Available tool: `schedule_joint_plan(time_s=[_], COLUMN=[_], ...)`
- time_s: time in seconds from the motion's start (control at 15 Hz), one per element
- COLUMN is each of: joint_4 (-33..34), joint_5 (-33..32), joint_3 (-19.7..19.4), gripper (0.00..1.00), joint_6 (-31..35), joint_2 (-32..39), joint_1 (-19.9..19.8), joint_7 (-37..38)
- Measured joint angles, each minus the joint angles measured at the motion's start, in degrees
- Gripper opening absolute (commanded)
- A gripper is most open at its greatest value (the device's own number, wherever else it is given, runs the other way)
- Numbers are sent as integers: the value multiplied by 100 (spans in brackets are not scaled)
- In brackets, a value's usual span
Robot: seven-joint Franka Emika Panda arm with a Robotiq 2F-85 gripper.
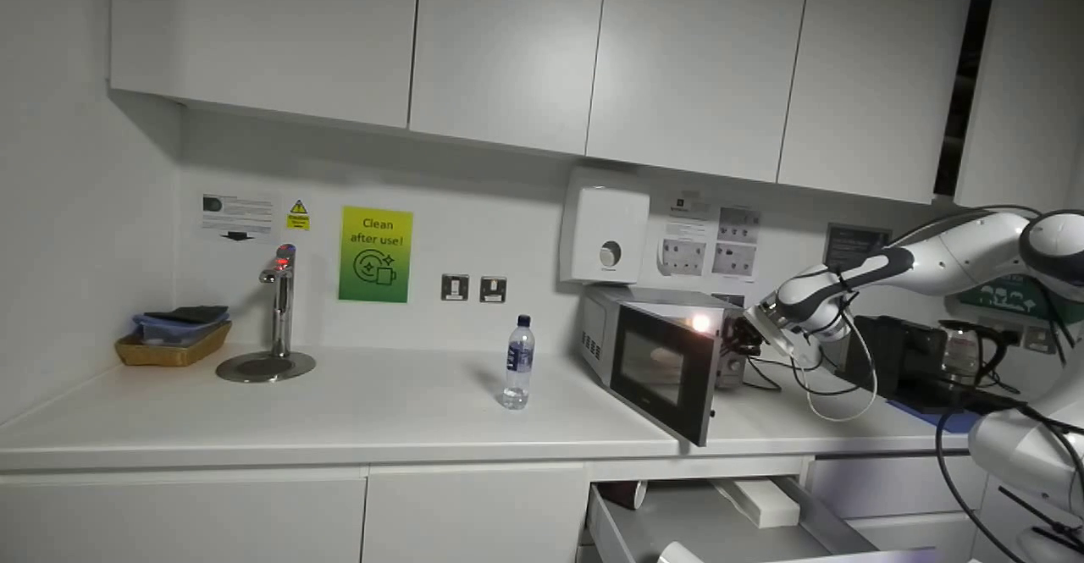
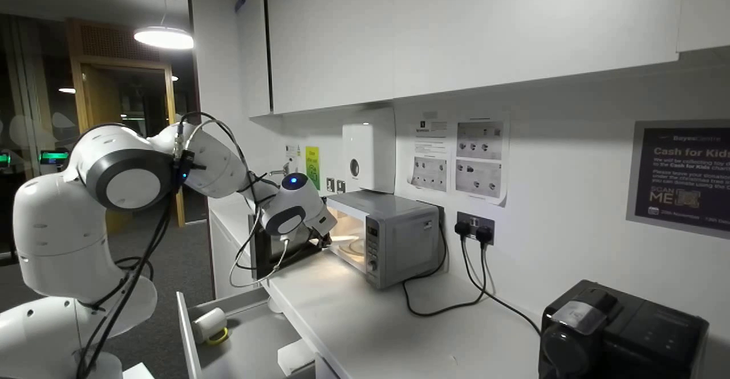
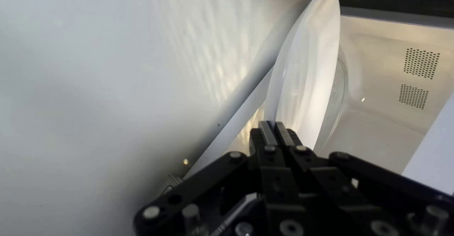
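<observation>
My gripper (image 3: 272,125) is shut on the rim of a white plate (image 3: 312,55) in the wrist view. The plate stands tilted at the mouth of the microwave, with the glass turntable (image 3: 331,104) partly hidden behind it. The lit microwave (image 2: 399,225) stands on the counter with its door (image 1: 656,368) swung open. In both exterior views the gripper, seen here (image 1: 738,336) and here (image 2: 324,241), is at the microwave's opening, beside the door. In an exterior view the plate shows only dimly through the door window (image 1: 665,361).
An open drawer (image 2: 251,322) below the counter holds a white mug (image 2: 209,326) and a white box (image 2: 295,357). A water bottle (image 1: 518,368) stands on the counter (image 1: 381,411). A tap (image 1: 283,300), basket (image 1: 174,347) and black coffee machine (image 2: 621,333) stand farther along. Cables (image 2: 445,305) trail behind the microwave.
</observation>
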Motion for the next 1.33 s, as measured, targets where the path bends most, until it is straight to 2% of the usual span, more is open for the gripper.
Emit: schedule_joint_plan(time_s=[0.33, 0.67, 0.93, 1.33], joint_4=[-130, -172, -173, -151], joint_5=[-568, -1124, -1136, -1206], joint_3=[900, 1536, 1837, 2009], gripper=[1, 1, 1, 1], joint_6=[-645, -1343, -1847, -2368], joint_2=[-27, -4, 104, 340], joint_1=[-1167, -2091, -2518, -2859], joint_7=[-25, -25, -29, -277])
